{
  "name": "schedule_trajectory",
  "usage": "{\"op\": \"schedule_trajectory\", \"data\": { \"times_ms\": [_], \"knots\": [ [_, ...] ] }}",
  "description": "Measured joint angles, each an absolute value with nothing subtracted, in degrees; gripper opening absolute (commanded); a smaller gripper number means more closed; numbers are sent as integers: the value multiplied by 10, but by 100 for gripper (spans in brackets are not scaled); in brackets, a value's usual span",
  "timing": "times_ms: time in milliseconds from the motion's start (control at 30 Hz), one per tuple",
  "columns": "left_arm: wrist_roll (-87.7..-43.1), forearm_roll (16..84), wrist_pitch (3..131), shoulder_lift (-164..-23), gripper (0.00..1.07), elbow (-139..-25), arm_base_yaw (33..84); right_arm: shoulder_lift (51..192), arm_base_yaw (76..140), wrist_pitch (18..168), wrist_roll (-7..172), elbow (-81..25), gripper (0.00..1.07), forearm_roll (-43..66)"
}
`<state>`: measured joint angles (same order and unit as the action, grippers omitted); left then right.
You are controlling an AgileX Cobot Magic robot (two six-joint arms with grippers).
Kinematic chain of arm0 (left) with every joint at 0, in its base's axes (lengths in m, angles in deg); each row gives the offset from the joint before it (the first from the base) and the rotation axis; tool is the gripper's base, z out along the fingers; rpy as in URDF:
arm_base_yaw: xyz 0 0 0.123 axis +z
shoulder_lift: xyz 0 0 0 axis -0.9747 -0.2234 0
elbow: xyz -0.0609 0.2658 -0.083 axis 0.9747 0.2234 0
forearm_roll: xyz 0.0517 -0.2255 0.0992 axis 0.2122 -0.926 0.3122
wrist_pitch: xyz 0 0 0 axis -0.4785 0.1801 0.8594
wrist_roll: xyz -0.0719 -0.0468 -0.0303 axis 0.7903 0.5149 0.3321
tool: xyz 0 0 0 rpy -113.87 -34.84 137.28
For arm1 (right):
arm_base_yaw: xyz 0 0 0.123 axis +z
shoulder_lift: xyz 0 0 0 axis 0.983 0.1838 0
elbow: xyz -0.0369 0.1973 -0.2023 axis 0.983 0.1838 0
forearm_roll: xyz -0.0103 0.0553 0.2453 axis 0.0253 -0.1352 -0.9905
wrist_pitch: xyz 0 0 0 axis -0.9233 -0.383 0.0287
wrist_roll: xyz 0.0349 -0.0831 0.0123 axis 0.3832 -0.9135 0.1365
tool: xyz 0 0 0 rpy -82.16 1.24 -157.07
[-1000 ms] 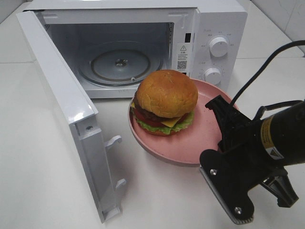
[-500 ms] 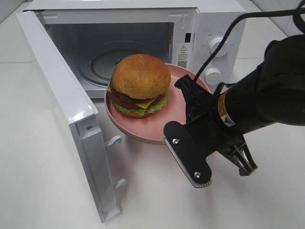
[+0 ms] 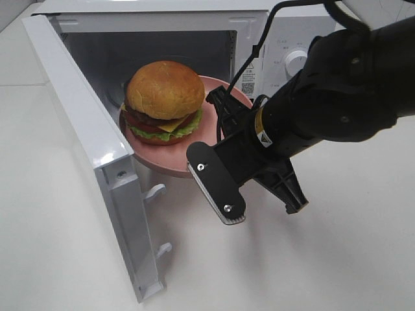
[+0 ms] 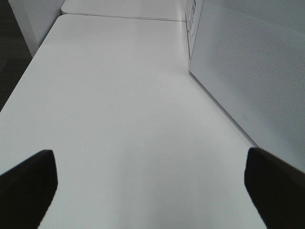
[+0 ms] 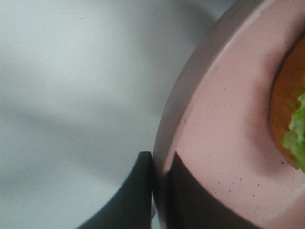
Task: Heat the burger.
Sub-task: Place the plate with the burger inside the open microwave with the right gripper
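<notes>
— Plate [image 3: 159, 163] was at the mouth of the microwave [image 3: 295, 39] when you looked from above?
— Yes. It seemed lifted off the desk [image 3: 52, 246], its far half already over the threshold. The burger [image 3: 164, 97] sat on it, toward the side of the open door [image 3: 84, 142]. The right gripper [image 3: 220, 113] was pinched tight on the plate's rim, on the edge nearest its own arm.
— And the other arm?
— Its own camera showed the left gripper [image 4: 152, 191] spread wide with nothing between the jaws. It hung over bare desk beside a white speckled panel [image 4: 248, 71], which I took for the door's outer face.
— The right wrist view?
— Very close. Dark fingertips [image 5: 133, 200] sat either side of the pink rim, with bun and lettuce just beyond.
— How should it have been finished?
— I judged it wanted a slow, level push straight in, so the burger didn't slide. The plate had to stay clear of the door and the sill, then go down in the middle of the cavity [image 3: 97, 58] before the grip let go.
</notes>
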<state>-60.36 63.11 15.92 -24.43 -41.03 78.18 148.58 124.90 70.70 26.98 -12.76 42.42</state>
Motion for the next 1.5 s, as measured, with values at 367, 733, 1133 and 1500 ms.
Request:
{"op": "schedule_trajectory", "data": {
  "times_ms": [367, 733, 1133, 1500],
  "knots": [
    [-604, 631, 159, -244, 102, -410, 782, 1533, 1247, 685, 254, -194, 0, 409],
    [-604, 631, 159, -244, 102, -410, 782, 1572, 1226, 668, 251, -248, 0, 406],
    [-604, 631, 159, -244, 102, -410, 782, 1616, 1216, 650, 241, -311, 0, 407],
    [-604, 631, 159, -244, 102, -410, 782, 1665, 1216, 622, 240, -392, 0, 393]
  ]
}}
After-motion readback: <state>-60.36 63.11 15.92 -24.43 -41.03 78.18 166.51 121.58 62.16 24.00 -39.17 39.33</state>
